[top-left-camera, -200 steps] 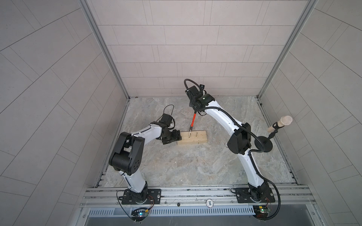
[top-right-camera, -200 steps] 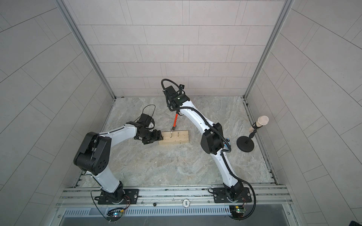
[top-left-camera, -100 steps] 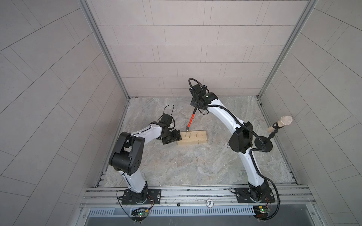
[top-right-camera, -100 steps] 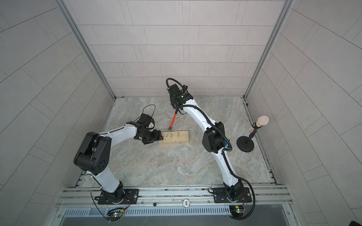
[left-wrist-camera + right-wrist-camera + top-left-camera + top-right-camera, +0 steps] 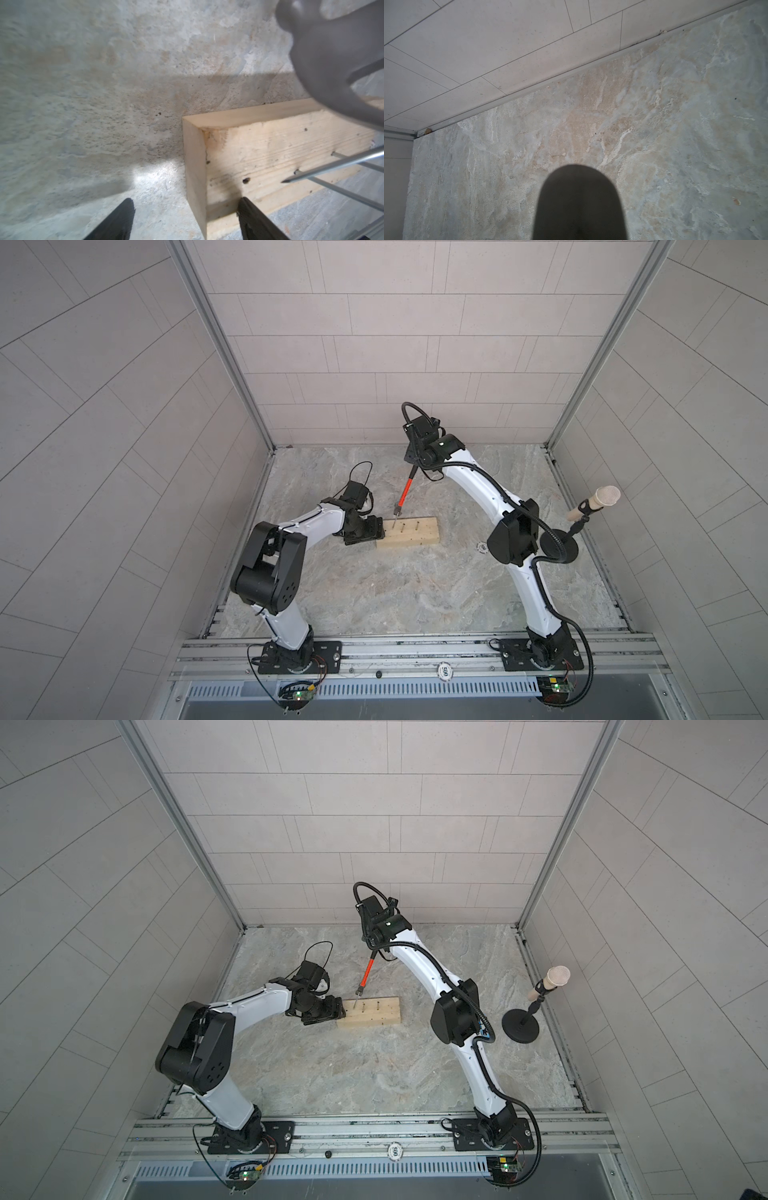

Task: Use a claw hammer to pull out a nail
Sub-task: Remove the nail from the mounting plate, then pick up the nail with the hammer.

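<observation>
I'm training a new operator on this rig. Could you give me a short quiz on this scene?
1. True or false: the right hand holds the claw hammer by its steel head.
2. How many nails stand in the wooden block? A) none B) two C) five
3. Which hand is at the block's end?
Key: 1 false, by the black handle end; 2 B; 3 the left hand.
</observation>
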Motion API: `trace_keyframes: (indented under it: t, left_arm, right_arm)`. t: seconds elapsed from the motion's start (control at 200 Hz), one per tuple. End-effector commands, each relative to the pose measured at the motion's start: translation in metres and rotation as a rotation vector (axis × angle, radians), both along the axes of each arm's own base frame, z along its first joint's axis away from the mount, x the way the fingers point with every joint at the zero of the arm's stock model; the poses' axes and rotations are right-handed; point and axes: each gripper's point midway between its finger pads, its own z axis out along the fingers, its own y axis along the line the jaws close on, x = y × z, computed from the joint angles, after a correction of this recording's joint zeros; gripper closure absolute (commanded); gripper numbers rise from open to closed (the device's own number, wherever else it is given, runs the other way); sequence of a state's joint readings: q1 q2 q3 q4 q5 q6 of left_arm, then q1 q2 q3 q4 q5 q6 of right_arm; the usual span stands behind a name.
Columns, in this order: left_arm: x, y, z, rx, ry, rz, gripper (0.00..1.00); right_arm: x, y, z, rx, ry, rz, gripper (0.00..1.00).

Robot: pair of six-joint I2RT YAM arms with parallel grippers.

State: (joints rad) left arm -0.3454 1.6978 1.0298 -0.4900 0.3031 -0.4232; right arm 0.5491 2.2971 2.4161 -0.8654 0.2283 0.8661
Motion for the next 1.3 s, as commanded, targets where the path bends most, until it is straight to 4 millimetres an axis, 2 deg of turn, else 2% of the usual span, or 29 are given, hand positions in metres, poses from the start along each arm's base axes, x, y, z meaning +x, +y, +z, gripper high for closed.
trace_keyframes:
  t: [0.0,0.165,0.335,0.486,0.856,1.297]
  left_arm:
    - [-0.007,0.021,0.014,0.103,-0.01,-0.001,0.18]
    - [0.006,0.006,0.067,-0.004,-0.182,-0.041,0.19]
    - [0.006,-0.023,0.119,-0.202,-0.341,-0.117,0.18]
    - [0.003,-0.041,0.145,-0.323,-0.414,-0.167,0.17]
    - [-0.022,-0.075,0.14,-0.409,-0.36,-0.322,0.19]
    - [-0.033,-0.076,0.133,-0.426,-0.342,-0.358,0.25]
  right_arm:
    - [-0.013,-0.01,0.09,0.047,-0.173,-0.003,1.0]
    - [-0.022,-0.009,0.105,0.032,-0.198,0.016,1.0]
    - [-0.03,-0.005,0.111,0.048,-0.194,0.036,1.0]
    - [-0.04,0.002,0.119,0.058,-0.196,0.064,1.0]
    - [-0.068,0.023,0.14,0.058,-0.222,0.128,1.0]
    - [-0.087,0.032,0.155,0.069,-0.242,0.152,1.0]
